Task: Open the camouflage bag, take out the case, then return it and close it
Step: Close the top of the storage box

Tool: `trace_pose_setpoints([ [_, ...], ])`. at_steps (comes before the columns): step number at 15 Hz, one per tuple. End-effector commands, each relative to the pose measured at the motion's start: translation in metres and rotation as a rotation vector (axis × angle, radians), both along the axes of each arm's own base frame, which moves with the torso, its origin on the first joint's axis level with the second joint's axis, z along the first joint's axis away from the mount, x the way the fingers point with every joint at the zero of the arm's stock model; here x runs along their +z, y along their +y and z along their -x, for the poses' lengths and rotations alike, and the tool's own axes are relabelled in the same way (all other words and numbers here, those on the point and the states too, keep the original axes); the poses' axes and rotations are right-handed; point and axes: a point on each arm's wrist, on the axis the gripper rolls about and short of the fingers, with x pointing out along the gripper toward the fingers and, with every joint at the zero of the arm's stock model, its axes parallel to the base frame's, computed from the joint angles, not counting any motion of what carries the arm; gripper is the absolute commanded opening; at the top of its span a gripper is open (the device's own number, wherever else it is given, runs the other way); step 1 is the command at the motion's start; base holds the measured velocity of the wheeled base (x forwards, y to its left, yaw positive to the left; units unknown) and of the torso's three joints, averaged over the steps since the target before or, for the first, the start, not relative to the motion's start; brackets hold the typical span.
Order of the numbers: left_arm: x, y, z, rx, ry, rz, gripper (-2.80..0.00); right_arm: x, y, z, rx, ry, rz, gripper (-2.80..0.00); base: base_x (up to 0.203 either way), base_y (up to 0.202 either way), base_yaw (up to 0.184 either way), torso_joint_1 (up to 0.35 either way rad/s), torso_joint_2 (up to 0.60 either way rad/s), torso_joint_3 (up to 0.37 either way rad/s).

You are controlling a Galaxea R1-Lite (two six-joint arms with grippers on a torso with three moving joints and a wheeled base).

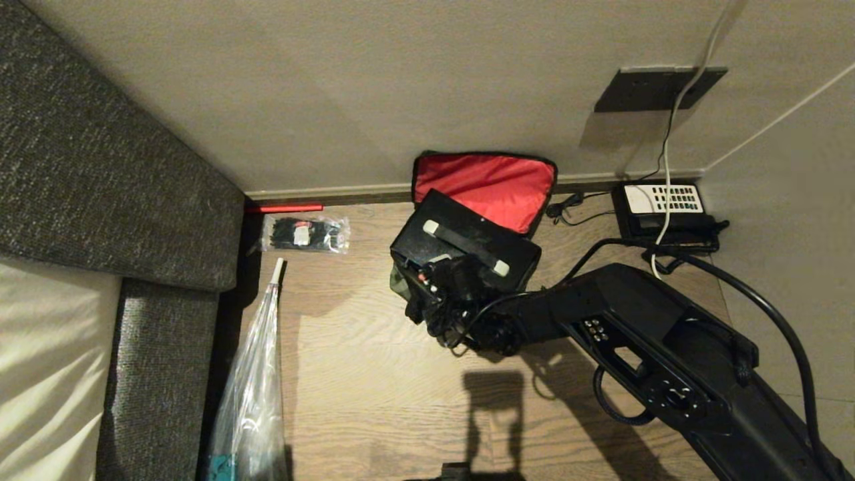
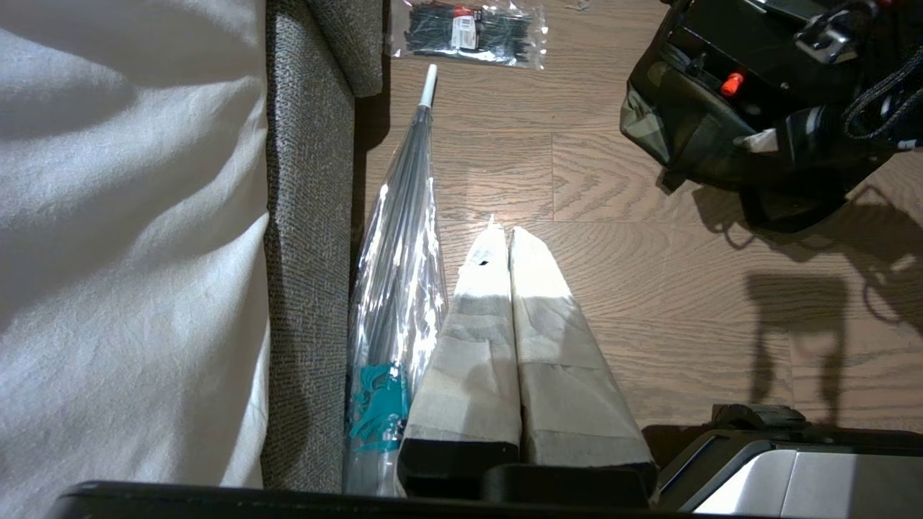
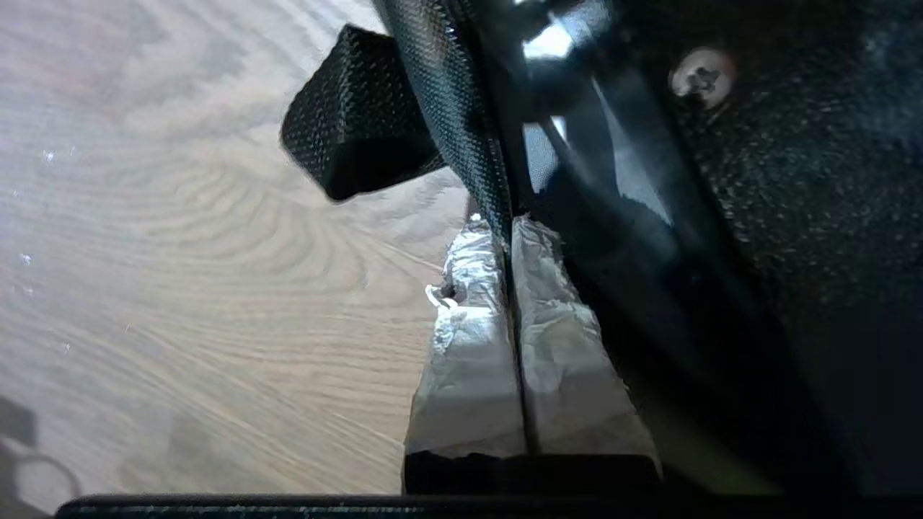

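The bag [image 1: 403, 280] sits on the floor by the wall, red-lined lid [image 1: 486, 188] flung back, the case [image 1: 465, 248] standing in it. The right pincer [image 3: 510, 245], at the bag's near edge, is clenched on a black strap [image 3: 451, 108]. The left pincer [image 2: 507, 238] hangs closed beside an umbrella [image 2: 400, 238].

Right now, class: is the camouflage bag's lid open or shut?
Open. The camouflage bag has its lid thrown back against the wall, red lining exposed, and the case shows in the opening.

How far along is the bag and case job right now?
Done: the camouflage bag is open, red lid flipped back. In hand: the right gripper has shut on the bag's edge trim; the case sits partly inside. Left: zipping it closed.
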Motion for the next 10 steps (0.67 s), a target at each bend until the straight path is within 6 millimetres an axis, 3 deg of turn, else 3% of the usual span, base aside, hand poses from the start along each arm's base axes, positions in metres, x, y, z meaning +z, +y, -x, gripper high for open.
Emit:
trace_pose_setpoints([
  [1,0.0,0.0,0.0,0.0,-0.003,0.0,-2.8,0.001,0.001,-0.001,-0.002,-0.025,-0.017,-2.8,0.0,0.0,0.0,0.0,0.0,0.0],
  [5,0.0,0.0,0.0,0.0,-0.003,0.0,-2.8,0.021,0.0,0.001,-0.015,-0.071,-0.04,-2.8,0.0,0.0,0.0,0.0,0.0,0.0],
  [10,0.0,0.0,0.0,0.001,-0.002,0.0,-2.8,0.077,-0.007,0.034,-0.012,-0.08,-0.083,-2.8,0.0,0.0,0.0,0.0,0.0,0.0],
])
